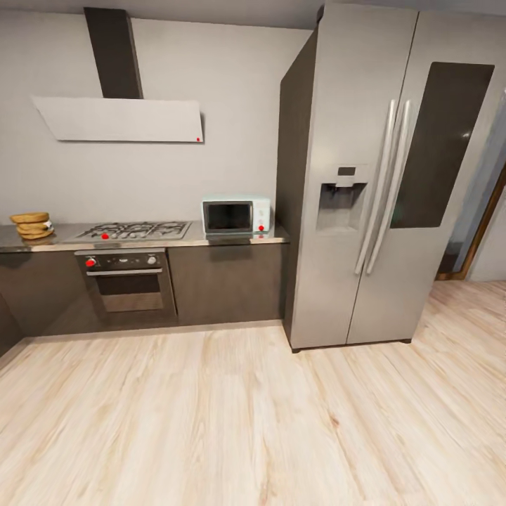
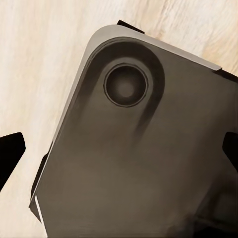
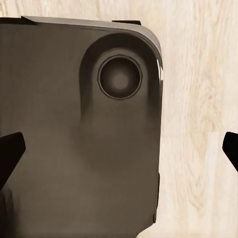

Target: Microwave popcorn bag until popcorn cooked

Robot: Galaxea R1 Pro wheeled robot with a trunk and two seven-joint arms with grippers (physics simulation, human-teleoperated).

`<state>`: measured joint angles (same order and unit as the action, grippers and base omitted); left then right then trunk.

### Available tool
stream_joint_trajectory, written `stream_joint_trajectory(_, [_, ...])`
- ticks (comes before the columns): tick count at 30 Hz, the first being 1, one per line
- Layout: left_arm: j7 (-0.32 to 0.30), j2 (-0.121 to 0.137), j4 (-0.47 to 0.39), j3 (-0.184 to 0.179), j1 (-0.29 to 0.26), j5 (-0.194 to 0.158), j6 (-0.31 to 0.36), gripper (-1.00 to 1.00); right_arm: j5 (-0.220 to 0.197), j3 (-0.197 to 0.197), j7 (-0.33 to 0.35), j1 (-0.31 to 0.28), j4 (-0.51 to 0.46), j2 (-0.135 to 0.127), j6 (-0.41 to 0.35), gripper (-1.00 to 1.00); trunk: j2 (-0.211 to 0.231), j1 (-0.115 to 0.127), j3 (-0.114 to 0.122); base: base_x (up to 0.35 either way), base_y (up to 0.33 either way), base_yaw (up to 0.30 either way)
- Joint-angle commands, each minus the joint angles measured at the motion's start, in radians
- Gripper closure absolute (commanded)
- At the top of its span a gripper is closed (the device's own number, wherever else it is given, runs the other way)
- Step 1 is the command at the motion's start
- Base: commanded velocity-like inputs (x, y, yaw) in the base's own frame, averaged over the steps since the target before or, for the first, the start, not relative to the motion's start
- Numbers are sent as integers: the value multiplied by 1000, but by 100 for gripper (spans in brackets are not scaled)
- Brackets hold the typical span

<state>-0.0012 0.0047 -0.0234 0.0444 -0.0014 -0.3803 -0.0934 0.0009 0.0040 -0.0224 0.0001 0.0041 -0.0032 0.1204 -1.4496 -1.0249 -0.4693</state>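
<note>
The popcorn bag (image 1: 31,226), a small tan crumpled sack with a white band, sits at the far left end of the grey countertop (image 1: 211,239). The pale mint microwave (image 1: 235,216) stands at the countertop's right end, its dark door closed, beside the fridge. Both are a good stretch of floor away from me. In the left wrist view my left gripper (image 2: 119,151) is open, its black fingertips (image 2: 11,153) wide apart over my dark base. My right gripper (image 3: 120,148) is open in the same way, with fingertips (image 3: 11,153) spread and nothing between them.
A gas hob (image 1: 135,230) lies between bag and microwave, with a built-in oven (image 1: 126,279) below and a hood (image 1: 123,118) above. A tall steel fridge (image 1: 379,176) stands on the right, with a doorway (image 1: 481,232) beyond it. Light wood floor (image 1: 232,422) stretches ahead.
</note>
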Motion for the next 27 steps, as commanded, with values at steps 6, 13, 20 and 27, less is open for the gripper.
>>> stream_joint_trajectory(6, [1, 0, 1, 6, 0, -6, 7, -100, 1, 1, -2, 0, 0, 0, 4, -100, 0, 0, -1, 265, 0, 0])
stream_joint_trajectory(13, [3, 0, 1, 4, 0, -6, 7, -100, 1, 2, -2, 0, 0, 0, 3, -100, 0, 0, -1, 322, 0, 0])
stream_joint_trajectory(20, [2, 0, 0, 6, 0, -6, 7, -100, 1, 2, -2, 0, 0, 0, 2, -100, 0, 0, -1, 325, 0, 0])
stream_joint_trajectory(27, [3, 0, 1, 6, 0, -6, 7, -100, 1, 2, -2, 0, 0, 0, 4, -100, 0, 0, -1, 324, 0, 0])
